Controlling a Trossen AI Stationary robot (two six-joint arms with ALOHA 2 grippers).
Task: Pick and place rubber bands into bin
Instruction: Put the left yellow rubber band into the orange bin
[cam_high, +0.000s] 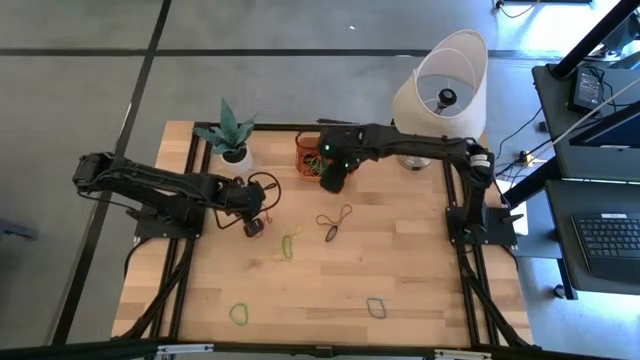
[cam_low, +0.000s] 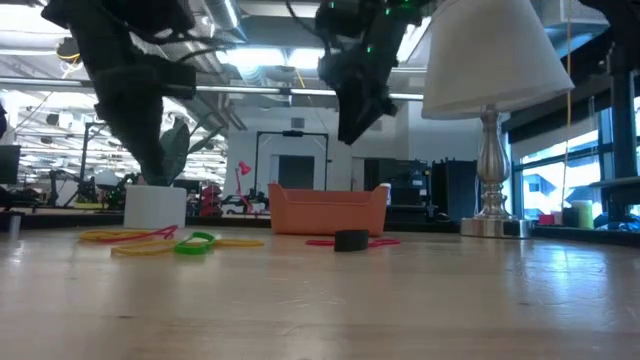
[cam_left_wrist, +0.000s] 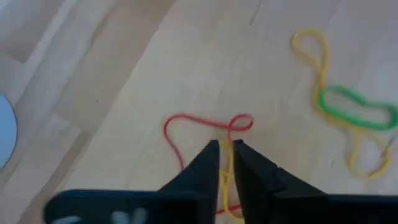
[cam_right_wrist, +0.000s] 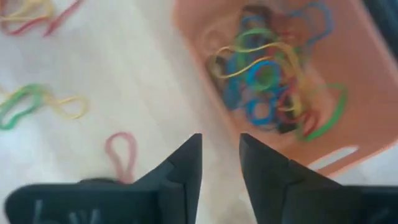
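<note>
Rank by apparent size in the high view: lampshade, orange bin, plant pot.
1. Lampshade, clearly largest, though it stands taller and so nearer the camera.
2. Orange bin and white plant pot: unranked; bin partly hidden by the right arm, pot by leaves.

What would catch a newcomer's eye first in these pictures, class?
Probably the orange bin at the table's far edge, already holding a bright tangle of rubber bands, with the right gripper open just beside it. Next, the left gripper over the table's left half, fingers nearly together well above a yellow band that crosses a red one.
</note>
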